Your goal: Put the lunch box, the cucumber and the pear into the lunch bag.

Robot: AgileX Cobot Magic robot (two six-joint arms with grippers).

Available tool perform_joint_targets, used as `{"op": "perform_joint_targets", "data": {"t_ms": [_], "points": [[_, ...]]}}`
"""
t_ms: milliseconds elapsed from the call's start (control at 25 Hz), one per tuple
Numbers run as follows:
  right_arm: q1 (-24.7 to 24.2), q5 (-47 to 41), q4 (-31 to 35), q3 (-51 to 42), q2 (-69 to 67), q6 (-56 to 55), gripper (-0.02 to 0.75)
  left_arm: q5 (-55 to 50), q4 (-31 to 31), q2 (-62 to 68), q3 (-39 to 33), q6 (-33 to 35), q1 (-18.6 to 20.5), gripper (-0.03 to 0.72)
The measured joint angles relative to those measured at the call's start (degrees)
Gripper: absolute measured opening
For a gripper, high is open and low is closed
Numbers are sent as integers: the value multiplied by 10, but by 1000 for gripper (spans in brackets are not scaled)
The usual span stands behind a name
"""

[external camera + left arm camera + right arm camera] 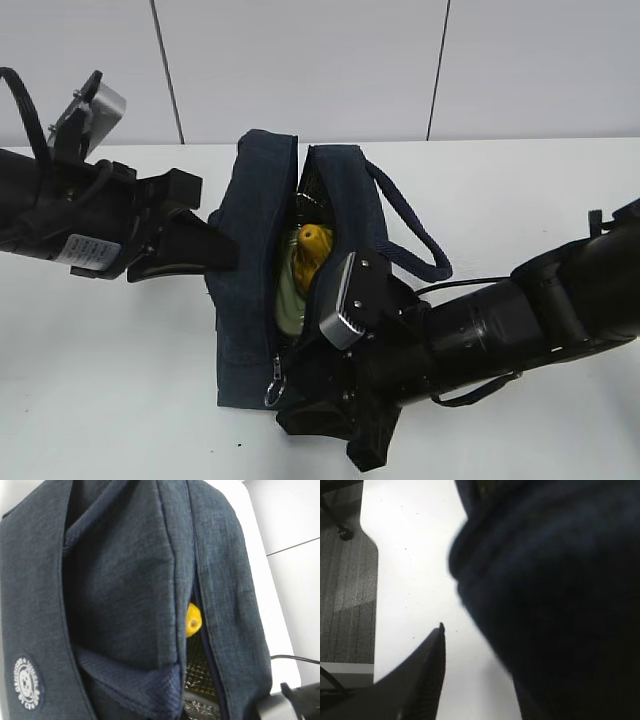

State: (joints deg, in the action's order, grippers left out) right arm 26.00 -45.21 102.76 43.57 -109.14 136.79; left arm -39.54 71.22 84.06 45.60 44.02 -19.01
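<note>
Centrally in the exterior view we see the lunch bag (255, 280) standing on the white surface (110, 400), its top zipper parted into a long slit running from the upper middle of the frame down to the metal ring pull (274, 388) at the bag's lower edge. Through that slit we make out the pear (313, 243), yellow-orange, lying on something pale green that we take for the lid of the lunch box (288, 290); we cannot find the cucumber in any view. Our left hand (205, 250) reaches in from the left of the frame and presses against the bag's left side panel, its fingers shut, but we cannot tell whether they pinch the fabric. Our right hand (335, 425) sits at the lower middle of the frame, against the bag's lower right corner; the right wrist view shows one dark finger (427, 670) above the surface beside the blurred navy fabric, and its opening is unclear to us. In the left wrist view the pear (193, 620) peeks through the slit.
</note>
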Motion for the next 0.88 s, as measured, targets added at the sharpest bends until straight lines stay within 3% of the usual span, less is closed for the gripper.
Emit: {"op": "perform_joint_targets", "data": {"t_ms": [160, 880], "points": [[0, -18, 0, 11, -16, 0, 398, -4, 3, 0, 0, 1, 0, -16], [0, -23, 0, 18, -17, 0, 450, -32, 29, 0, 0, 4, 0, -16]]}}
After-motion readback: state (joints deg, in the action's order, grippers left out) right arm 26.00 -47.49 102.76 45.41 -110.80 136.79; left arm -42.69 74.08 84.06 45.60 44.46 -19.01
